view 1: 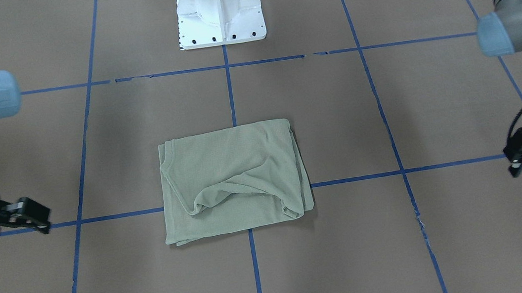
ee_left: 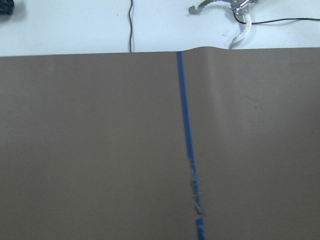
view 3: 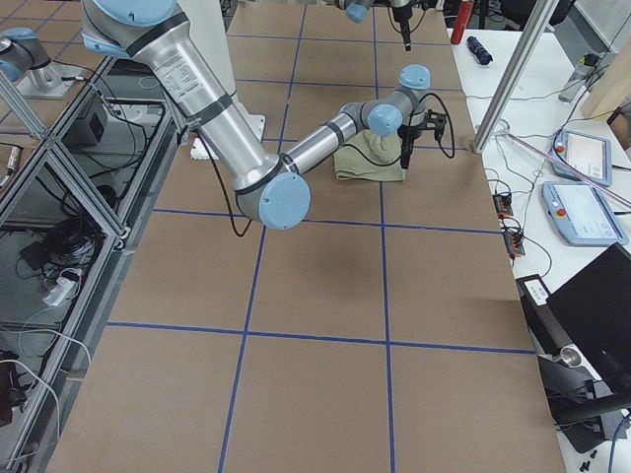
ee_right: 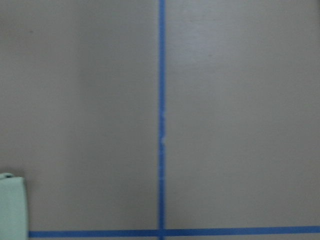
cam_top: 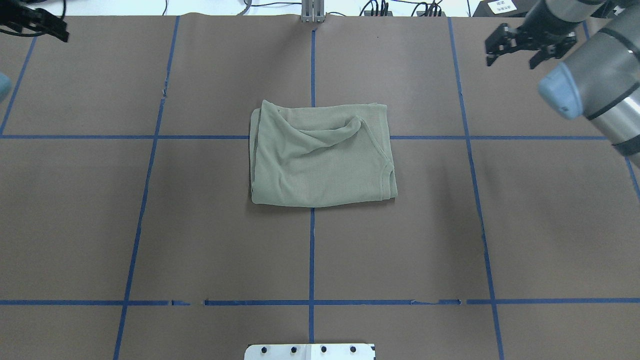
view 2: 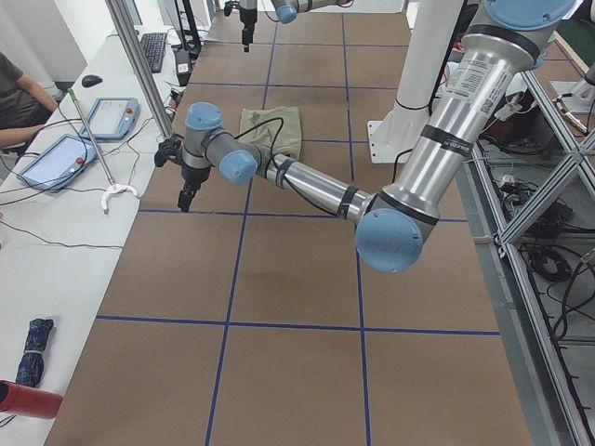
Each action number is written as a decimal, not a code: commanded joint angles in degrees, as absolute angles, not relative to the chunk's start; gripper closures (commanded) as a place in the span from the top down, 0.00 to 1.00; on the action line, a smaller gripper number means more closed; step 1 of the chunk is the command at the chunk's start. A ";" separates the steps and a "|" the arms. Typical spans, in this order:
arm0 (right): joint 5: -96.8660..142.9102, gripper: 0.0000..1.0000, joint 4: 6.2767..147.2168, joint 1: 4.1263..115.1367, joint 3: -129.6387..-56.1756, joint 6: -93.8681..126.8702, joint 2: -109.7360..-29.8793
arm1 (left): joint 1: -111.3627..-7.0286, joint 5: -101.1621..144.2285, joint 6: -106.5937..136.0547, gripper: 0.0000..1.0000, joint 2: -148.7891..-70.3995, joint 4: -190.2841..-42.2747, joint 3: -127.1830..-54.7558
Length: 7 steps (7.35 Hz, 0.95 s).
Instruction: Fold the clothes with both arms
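Sage-green knit shirt lies folded into a rectangle at the centre of the table. Left gripper and right gripper hover far out at either side, fingers spread, empty. Of the wrist views, only the right shows a shirt corner.

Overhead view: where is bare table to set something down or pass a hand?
Broad bare table lies on both sides of the folded shirt and between it and the pedestal base. A narrower strip runs beyond it. Far corners are crowded: left gripper, right gripper hang there.
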<state>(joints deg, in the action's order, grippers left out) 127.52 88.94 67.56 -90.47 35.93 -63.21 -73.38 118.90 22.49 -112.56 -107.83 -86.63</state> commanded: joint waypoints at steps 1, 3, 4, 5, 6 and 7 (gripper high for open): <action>129.20 1.00 90.61 76.87 -91.49 11.01 -74.22 | -82.23 119.18 1.23 1.00 -106.63 -107.40 -86.40; 129.20 1.00 94.37 84.43 -91.49 -6.68 -80.05 | -85.95 120.83 -10.32 1.00 -101.01 -107.49 -86.40; 129.20 1.00 99.79 86.90 -90.97 -15.90 -80.42 | -86.39 123.02 -12.20 1.00 -98.64 -107.49 -86.48; 129.63 1.00 104.37 88.75 -91.23 -17.39 -80.94 | -86.57 125.57 -11.78 1.00 -95.39 -108.27 -86.57; 129.38 1.00 103.72 88.77 -93.32 -17.40 -82.69 | -86.49 125.60 -11.69 1.00 -94.23 -111.07 -86.05; 129.29 1.00 102.93 88.77 -94.04 -17.58 -81.92 | -86.48 125.07 -11.78 1.00 -94.22 -114.23 -83.70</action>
<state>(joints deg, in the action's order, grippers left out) 129.39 102.86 88.34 -92.76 -16.65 -81.77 -86.44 125.01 -11.59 -95.19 -110.83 -85.62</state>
